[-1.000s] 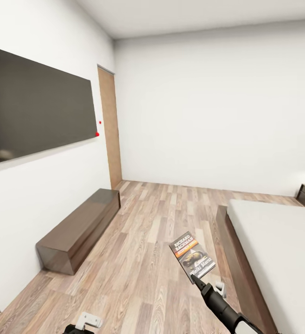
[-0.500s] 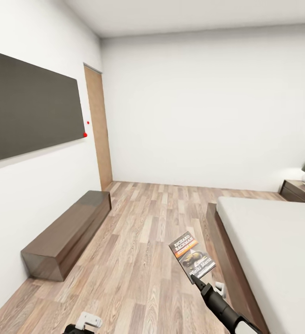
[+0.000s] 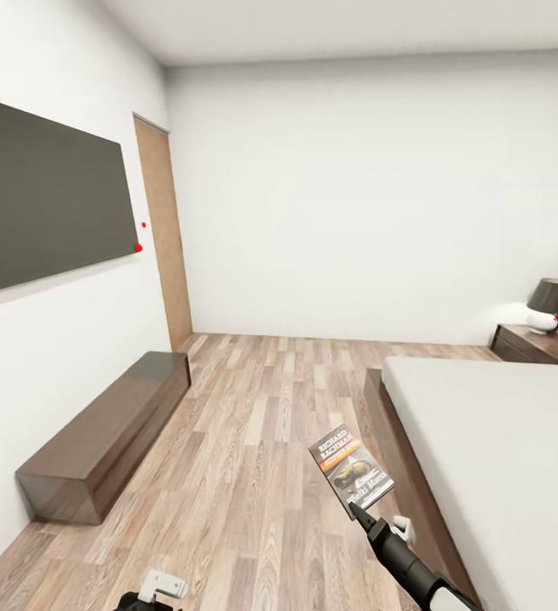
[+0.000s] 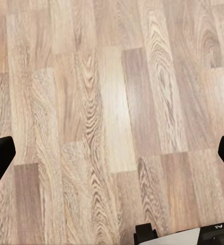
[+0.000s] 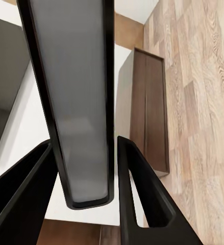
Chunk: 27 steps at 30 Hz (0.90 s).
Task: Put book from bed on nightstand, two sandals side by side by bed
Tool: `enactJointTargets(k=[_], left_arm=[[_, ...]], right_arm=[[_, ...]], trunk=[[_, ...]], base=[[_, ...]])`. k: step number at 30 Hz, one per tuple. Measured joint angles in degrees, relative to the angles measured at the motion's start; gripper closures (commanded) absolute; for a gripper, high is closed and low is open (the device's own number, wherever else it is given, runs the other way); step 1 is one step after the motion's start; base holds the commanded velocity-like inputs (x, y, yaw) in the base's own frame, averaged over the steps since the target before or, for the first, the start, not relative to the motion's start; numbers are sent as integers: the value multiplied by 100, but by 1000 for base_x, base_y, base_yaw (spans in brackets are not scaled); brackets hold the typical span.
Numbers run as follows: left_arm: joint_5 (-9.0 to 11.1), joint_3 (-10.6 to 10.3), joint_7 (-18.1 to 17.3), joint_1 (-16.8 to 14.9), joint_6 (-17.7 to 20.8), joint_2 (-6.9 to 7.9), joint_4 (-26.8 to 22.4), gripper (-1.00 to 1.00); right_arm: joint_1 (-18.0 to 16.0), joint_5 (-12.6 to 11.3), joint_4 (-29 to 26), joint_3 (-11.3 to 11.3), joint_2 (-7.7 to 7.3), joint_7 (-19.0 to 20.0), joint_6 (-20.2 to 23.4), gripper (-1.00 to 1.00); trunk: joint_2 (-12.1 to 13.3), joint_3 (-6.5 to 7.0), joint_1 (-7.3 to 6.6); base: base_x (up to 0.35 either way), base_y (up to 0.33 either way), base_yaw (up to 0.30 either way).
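One book [image 3: 351,469] is riding upright in the right gripper [image 3: 360,512], jaws pinching its lower edge; the nightstand [image 3: 535,344] is sitting far right, beyond the bed [image 3: 491,441]. Left jaws are spread.

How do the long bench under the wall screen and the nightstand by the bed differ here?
The bench is long, low and bare on top; the nightstand is short and carries a lamp. The bench runs along the wall at the view's left, apart from the bed; the nightstand stands at the far wall beside the bed's far end. Both are dark brown wood.
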Motion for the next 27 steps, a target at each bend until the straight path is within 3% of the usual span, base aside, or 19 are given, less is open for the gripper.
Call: enactJointTargets(k=[27], left_arm=[[0, 0, 0, 0, -1, 0, -1, -100]], right_arm=[[-3, -5, -1, 1, 5, 4, 0, 100]], trunk=[[0, 0, 0]], base=[[0, 0, -104]])
